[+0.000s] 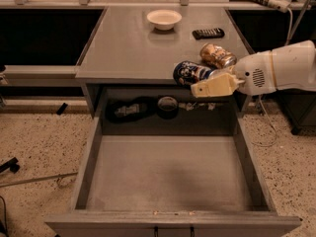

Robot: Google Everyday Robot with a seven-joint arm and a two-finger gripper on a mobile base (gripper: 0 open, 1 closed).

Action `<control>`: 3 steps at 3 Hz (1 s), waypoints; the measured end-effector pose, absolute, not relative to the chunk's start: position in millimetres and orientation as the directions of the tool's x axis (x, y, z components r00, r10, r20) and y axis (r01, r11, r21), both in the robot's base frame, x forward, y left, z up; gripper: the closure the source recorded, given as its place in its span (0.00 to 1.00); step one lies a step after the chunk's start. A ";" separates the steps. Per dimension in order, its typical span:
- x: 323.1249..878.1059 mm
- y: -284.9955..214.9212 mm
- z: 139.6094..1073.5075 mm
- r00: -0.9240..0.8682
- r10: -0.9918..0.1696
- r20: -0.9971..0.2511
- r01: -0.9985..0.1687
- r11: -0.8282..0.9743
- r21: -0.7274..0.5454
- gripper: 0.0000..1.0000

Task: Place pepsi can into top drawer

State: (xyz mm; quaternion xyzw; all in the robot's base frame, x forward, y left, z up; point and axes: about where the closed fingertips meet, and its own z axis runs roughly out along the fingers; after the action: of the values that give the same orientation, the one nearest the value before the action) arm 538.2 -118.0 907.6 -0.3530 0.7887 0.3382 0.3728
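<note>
One gold can [217,55] behind pepsi can [190,72] in pincer [198,81] at table [128,48] edge.

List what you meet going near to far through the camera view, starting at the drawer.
top drawer, pulled open → gripper at the front edge of the table, shut on the pepsi can → gold can → black remote → white bowl

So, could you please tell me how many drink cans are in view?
2. The gripper holds the pepsi can at the table edge; the gold can lies on the table just behind it. More could be hidden in the dark recess.
</note>
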 end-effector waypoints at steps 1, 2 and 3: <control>520.9 -107.8 875.0 -0.471 -0.308 -0.826 -0.841 0.438 0.316 1.00; 499.5 -104.8 832.1 -0.471 -0.341 -0.814 -0.868 0.347 0.357 1.00; 484.0 -102.1 766.5 -0.466 -0.385 -0.797 -0.880 0.293 0.374 1.00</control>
State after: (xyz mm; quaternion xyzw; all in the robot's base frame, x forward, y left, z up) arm 484.0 -102.1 766.5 -0.4231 0.7474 0.4178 0.2964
